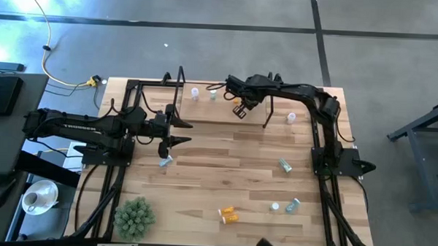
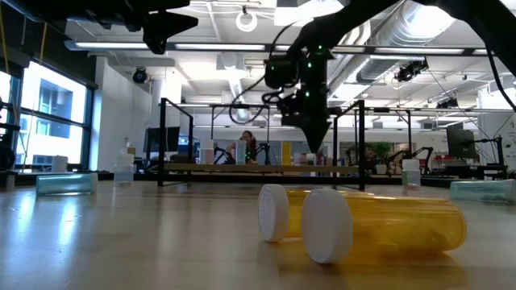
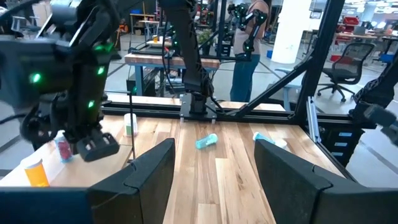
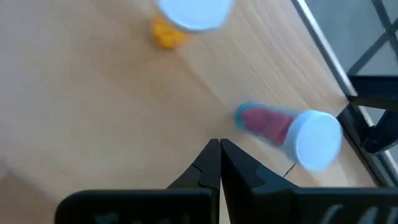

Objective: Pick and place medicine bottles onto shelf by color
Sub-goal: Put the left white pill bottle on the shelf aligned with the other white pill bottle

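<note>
My right gripper, fingers pressed together and empty, hovers over the shelf at the tabletop's far edge, well apart from the loose teal bottle, which lies well below my partly open, empty left gripper.

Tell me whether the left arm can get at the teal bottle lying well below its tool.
Probably yes. The left tool hangs partly open well above the teal bottle, which lies alone on bare table; nothing shows between them. The right tool is off over the shelf.
</note>
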{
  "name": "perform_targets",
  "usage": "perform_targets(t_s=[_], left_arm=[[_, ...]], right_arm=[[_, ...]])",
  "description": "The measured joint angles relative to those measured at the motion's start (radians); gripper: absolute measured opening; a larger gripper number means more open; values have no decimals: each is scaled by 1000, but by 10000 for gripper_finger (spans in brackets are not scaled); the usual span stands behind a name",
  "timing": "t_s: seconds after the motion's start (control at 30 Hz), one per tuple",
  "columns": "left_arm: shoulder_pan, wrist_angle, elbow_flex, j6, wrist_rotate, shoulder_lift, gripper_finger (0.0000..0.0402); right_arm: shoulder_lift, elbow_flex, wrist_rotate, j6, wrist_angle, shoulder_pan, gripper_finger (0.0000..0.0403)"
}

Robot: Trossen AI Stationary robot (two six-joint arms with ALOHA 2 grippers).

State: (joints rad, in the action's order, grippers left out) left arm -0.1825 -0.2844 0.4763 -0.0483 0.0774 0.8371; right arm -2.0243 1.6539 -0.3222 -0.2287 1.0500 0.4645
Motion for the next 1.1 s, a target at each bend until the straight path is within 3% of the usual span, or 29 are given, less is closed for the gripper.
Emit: perform_targets(t_s=[0.43,0.77,1.1], left_arm=[[0,5,0,0,-3,0,209],[0,21,0,0,-3,0,209],[0,27,0,0,-5,0,209]], right_arm=[[213,1,42,30,48,-37,0],[355,-12,45,23,198,-135,0],[663,-435,156,-60,-96,-251,0]])
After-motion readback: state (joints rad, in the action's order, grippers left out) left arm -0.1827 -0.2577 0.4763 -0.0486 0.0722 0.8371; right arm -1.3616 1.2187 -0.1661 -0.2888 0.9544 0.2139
